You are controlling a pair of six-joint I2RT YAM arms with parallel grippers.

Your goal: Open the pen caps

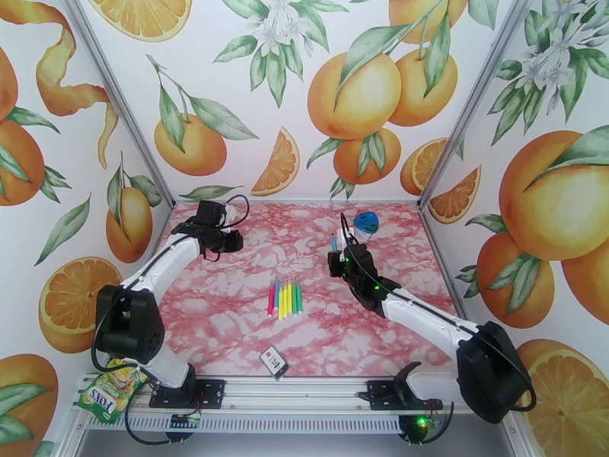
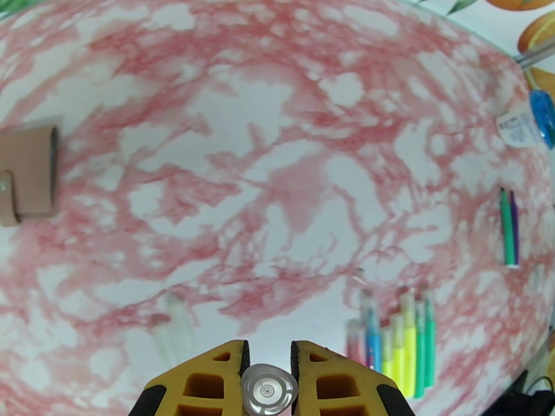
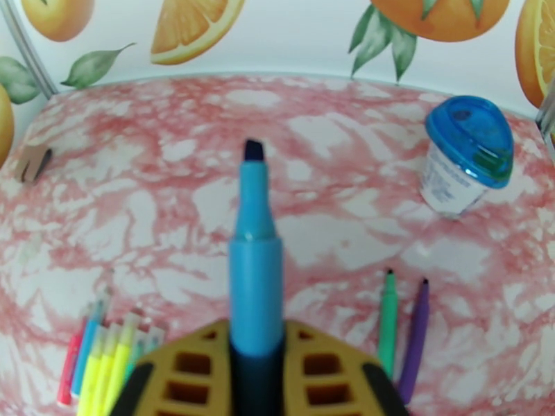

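My right gripper (image 3: 257, 335) is shut on a blue marker (image 3: 255, 272) that stands upright, its dark chisel tip bare; in the top view this gripper (image 1: 336, 257) hovers right of centre. A small clear round piece (image 2: 269, 390), apparently a pen cap seen end-on, sits pinched between the shut yellow fingers of my left gripper (image 2: 269, 349), which is at the far left (image 1: 228, 217). Several capped pens (image 1: 284, 298), pink, blue, yellow and green, lie in a row mid-table. Two clear loose caps (image 2: 173, 328) lie blurred on the marble. A green pen (image 3: 388, 320) and a purple pen (image 3: 415, 335) lie uncapped.
A white container with a blue lid (image 1: 365, 222) stands at the back right, just beyond the right gripper. A small white card (image 1: 274, 362) lies near the front edge. A brown wallet (image 2: 28, 176) lies at the far left. A candy bag (image 1: 106, 390) hangs off the front left corner.
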